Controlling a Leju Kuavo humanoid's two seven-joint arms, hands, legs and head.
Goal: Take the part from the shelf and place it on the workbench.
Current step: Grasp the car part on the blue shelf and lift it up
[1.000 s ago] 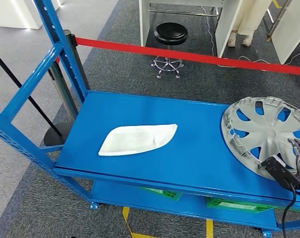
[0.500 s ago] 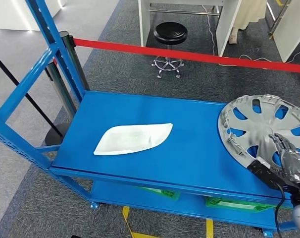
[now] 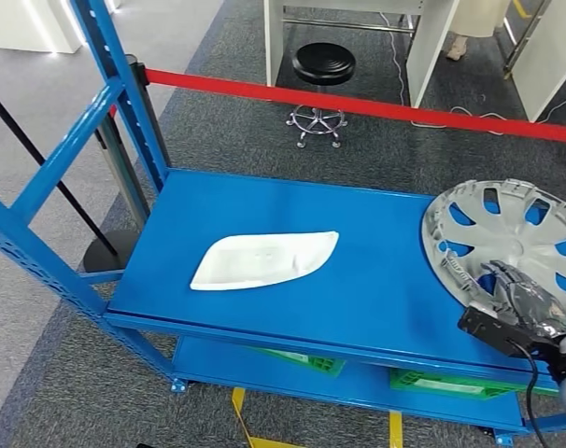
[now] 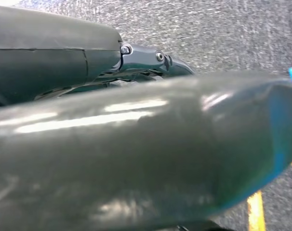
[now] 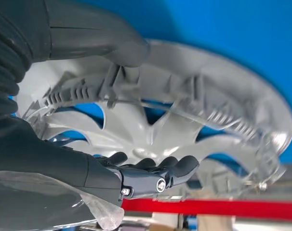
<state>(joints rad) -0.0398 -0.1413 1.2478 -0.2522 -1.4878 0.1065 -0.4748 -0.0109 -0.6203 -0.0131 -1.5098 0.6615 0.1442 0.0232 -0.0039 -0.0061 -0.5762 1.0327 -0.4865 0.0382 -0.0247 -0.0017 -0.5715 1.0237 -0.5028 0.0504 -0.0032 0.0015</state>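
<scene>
Hubcap point(image 3: 505, 238) on blue shelf point(image 3: 302, 308), near rim between right hand's point(image 3: 523, 299) spread thumb and fingers.

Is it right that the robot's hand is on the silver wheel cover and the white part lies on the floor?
Not quite. The right hand is on the wheel cover, but the white part lies on the blue shelf, as the head view shows.

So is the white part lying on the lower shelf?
No, the white part lies on the top deck of the blue shelf, left of the wheel cover.
</scene>
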